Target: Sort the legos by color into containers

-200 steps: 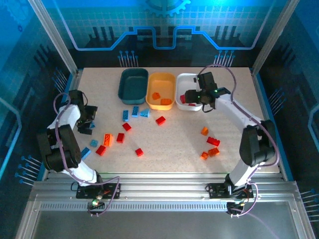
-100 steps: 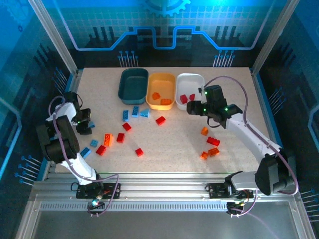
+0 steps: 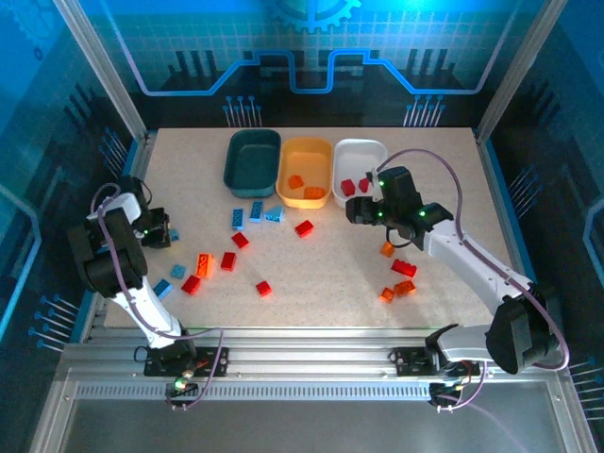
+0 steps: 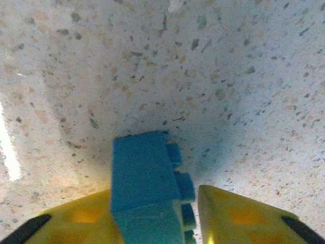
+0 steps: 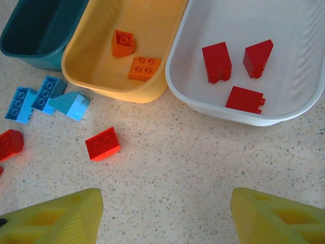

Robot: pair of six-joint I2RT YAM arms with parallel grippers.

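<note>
Pinching a studded blue brick (image 4: pixel 142 173) sits the left hand (image 4: pixel 155 192) — right hand (image 5: pixel 166 197) spread wide.

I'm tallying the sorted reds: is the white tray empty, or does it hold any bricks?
Not empty. Three red legos lie on the floor of the white tray, clear in the right wrist view.

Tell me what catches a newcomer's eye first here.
Three trays line the table's far side: a dark teal tray, empty, a yellow-orange tray holding two orange bricks, a white tray holding three red bricks. Loose red, orange and blue bricks lie scattered nearer. At the left edge, the left gripper grips a blue brick.
</note>
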